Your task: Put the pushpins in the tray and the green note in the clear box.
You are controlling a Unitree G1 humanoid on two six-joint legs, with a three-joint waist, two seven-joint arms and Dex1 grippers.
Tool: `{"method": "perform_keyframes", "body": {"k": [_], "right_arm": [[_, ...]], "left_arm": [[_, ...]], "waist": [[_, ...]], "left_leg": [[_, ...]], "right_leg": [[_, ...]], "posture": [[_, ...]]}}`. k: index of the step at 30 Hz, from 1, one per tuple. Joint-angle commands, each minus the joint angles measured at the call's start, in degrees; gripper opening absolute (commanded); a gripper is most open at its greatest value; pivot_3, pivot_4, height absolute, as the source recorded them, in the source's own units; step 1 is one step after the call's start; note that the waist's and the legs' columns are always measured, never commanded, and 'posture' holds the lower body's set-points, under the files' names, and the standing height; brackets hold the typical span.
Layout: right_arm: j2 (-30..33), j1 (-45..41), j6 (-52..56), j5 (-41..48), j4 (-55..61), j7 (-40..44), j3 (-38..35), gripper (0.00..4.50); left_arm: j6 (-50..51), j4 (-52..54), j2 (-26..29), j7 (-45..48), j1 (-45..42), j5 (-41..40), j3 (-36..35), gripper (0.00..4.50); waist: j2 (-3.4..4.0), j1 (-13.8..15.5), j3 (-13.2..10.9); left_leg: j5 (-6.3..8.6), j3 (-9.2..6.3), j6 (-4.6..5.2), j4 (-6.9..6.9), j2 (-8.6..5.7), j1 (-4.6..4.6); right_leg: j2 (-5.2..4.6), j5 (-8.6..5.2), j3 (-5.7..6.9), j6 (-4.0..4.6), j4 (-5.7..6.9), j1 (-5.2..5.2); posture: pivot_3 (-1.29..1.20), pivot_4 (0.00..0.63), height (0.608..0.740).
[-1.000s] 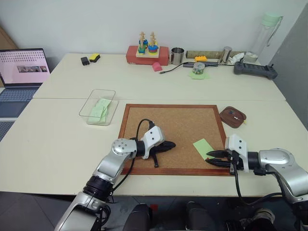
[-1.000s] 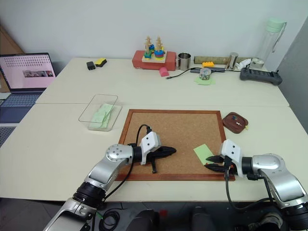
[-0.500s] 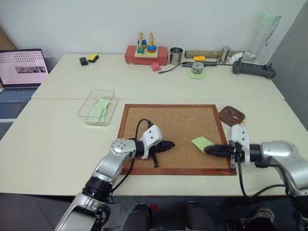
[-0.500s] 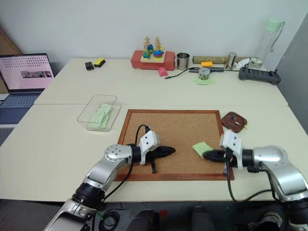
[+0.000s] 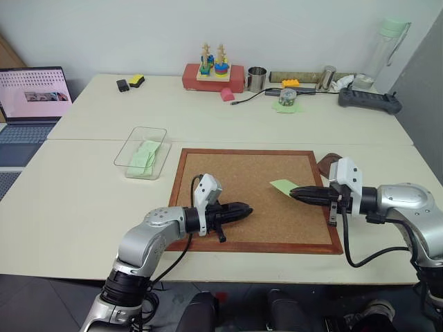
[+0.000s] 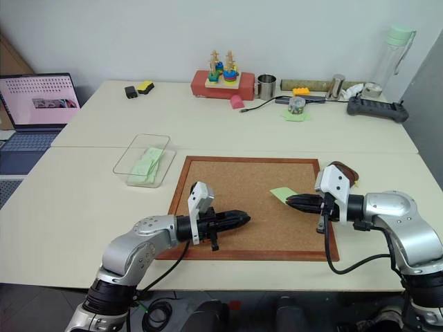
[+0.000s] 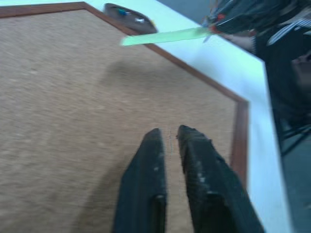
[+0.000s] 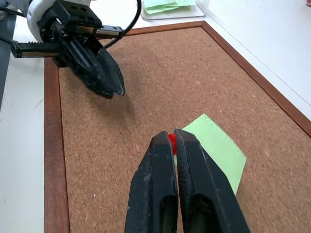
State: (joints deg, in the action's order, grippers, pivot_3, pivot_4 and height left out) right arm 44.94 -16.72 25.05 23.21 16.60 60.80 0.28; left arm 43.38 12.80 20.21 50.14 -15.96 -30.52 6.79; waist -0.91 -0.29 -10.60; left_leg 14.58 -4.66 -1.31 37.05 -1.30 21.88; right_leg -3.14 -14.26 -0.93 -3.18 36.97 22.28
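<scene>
The green note point(image 8: 217, 145) hangs off the tips of my right gripper point(image 5: 293, 193), lifted clear of the cork board point(image 5: 228, 166) and casting a shadow on the cork below. My right fingers point(image 8: 158, 194) are pressed together, and between their tips sits a small red pinhead point(image 8: 171, 141), so I am pinching the red pushpin with the note caught on it. The sheet sticks out ahead of the tips, roughly level, over the right half of the board.

The tray point(image 6: 346, 170) lies on the table just beyond the board's right edge, partly hidden behind my right wrist. From my left wrist camera I can make out small things lying in it, too blurred to tell what they are.

My left gripper point(image 5: 242, 207) points to the right, low over the near part of the board. Its fingers point(image 7: 148, 189) stand a narrow slit apart with nothing between them, and they are well apart from the note.

The clear box point(image 5: 131, 155) sits on the table to the left of the board, near its far left corner, with pale green papers point(image 5: 143, 158) lying inside.

Farther off, a laptop point(image 5: 34, 90) stands open at the table's left edge.
</scene>
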Motion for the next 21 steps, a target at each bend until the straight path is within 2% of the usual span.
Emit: {"method": "perform_keyframes", "body": {"k": [1,5,6,7,15,21], "right_arm": [[-0.56,-1.71,-2.99,-1.41,1.18,-0.75,0.42,0.0],[-0.93,-2.12,-6.62,-3.75,1.47,-0.76,1.57,0.0],[-0.88,-2.08,-7.59,-4.32,1.44,-0.7,1.85,0.0],[-0.92,-2.07,-8.5,-4.83,1.44,-0.71,2.09,0.0],[-1.4,-3.38,-15.06,-8.21,1.87,-0.64,3.91,0.0],[-1.46,-4.48,-18.75,-10.32,3.13,-0.17,6.15,0.0]], "left_arm": [[8.02,3.82,-3.68,-4.13,0.69,-9.84,-4.46,1.56],[14.88,2.51,-9.83,-11.59,0.24,-18.36,-10.17,2.18],[16.25,2.23,-11.0,-13.2,0.19,-19.94,-11.25,2.56],[17.53,1.75,-12.13,-14.81,0.15,-21.41,-12.22,2.64],[21.69,-4.55,-20.17,-27.03,-2.27,-28.49,-18.24,4.04],[20.98,-8.39,-23.47,-30.73,-5.24,-29.93,-19.03,4.04]], "waist": [[0.0,0.0,0.0],[-0.01,0.06,-0.01],[-0.01,0.06,-0.01],[-0.02,0.06,-0.01],[-0.03,0.16,-0.01],[-0.03,0.13,-0.01]], "left_leg": [[0.0,0.0,0.0,0.0,0.01,0.0],[0.0,-0.02,0.0,0.01,0.0,0.0],[0.0,-0.03,0.0,0.01,0.0,0.0],[0.0,-0.03,0.0,0.01,0.0,0.0],[-0.01,-0.01,-0.02,0.04,-0.04,-0.01],[-0.01,0.04,-0.04,0.01,-0.07,-0.02]], "right_leg": [[0.0,0.0,-0.01,-0.01,-0.01,0.0],[0.0,-0.01,-0.01,-0.02,0.0,0.0],[-0.01,-0.01,-0.01,-0.02,0.0,0.0],[-0.01,-0.01,-0.01,-0.02,0.0,0.0],[-0.02,0.03,-0.03,0.04,0.0,-0.02],[0.0,0.06,-0.01,0.11,-0.01,-0.02]], "posture": [[0.0,0.15,0.74],[0.0,0.15,0.74],[0.0,0.15,0.74],[0.0,0.15,0.74],[0.0,0.15,0.74],[0.0,0.15,0.74]]}}
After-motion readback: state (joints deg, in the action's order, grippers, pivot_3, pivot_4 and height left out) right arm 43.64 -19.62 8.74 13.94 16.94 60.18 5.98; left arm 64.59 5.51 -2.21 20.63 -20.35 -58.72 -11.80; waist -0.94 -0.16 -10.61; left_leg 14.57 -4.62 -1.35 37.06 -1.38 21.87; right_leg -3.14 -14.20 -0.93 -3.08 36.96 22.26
